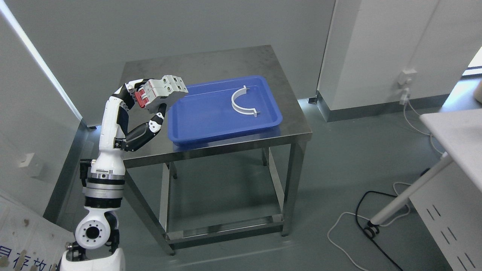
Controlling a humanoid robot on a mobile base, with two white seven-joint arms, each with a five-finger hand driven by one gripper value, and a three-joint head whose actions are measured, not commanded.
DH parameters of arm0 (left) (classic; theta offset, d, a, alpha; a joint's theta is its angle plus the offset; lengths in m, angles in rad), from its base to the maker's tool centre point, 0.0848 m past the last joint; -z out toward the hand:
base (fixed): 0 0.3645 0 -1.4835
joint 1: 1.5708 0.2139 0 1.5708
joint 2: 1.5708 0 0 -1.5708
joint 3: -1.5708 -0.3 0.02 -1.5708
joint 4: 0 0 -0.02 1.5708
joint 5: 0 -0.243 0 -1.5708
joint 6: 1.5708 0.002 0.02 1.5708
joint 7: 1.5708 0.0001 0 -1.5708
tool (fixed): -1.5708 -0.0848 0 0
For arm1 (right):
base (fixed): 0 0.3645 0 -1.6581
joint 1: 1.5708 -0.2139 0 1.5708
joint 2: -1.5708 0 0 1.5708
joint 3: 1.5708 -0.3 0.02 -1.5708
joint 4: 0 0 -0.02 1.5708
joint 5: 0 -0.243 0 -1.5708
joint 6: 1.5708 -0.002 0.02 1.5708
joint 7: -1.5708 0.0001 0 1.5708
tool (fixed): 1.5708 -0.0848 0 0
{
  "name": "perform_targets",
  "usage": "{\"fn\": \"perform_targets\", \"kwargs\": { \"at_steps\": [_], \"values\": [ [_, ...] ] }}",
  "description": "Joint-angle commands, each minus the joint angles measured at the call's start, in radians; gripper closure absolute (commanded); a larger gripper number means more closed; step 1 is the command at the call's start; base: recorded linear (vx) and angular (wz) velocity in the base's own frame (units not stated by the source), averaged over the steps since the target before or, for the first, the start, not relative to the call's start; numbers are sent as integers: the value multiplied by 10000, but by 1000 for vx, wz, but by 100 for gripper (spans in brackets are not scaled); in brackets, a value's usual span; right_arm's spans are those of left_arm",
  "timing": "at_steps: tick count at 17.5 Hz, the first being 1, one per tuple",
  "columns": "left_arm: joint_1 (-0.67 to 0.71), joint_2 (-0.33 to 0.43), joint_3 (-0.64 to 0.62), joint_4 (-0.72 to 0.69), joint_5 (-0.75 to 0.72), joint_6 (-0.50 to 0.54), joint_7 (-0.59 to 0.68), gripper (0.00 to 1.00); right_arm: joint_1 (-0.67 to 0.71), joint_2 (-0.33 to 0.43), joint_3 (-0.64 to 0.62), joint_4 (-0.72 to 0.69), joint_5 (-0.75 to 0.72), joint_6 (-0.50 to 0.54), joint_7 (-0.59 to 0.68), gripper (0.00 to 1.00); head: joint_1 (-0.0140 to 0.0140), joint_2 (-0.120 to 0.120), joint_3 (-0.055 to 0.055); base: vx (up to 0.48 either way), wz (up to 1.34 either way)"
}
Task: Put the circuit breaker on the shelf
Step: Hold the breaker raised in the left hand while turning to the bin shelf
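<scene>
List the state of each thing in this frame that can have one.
Left hand: shut on the circuit breaker.
Circuit breaker: held in the air at the tray's left edge, tilted.
Blue tray: flat on the metal table.
White curved clamp: lying loose inside the tray.
Right hand: out of view.

A square stainless-steel table (241,62) with a lower frame stands on grey-green floor (339,162) against a grey wall (150,26). A white table stands right; cables (361,222) lie on the floor.
</scene>
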Motion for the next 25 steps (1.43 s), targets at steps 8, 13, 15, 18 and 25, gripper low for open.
{"fn": "perform_targets", "kwargs": {
  "at_steps": [8,13,15,18,25],
  "values": [
    [-286,168,-35,-276,1,-29,-11,89,-4,-175,0,0,0,-2,7,0,0,0,0,-238,-108],
    [-1328,168,562,-277,1,569,-118,88,11,-175,0,0,0,-2,7,0,0,1,0,-218,62],
    [-1575,193,624,-277,1,539,-577,88,-4,-175,0,0,0,-2,7,0,0,1,0,-223,72],
    [-1591,239,838,-277,1,478,-640,87,11,-175,0,0,0,-2,7,0,0,1,0,-195,257],
    [-1789,331,916,-277,1,340,-671,88,-4,-175,0,0,0,-2,7,0,0,1,0,-175,568]
  ]
}}
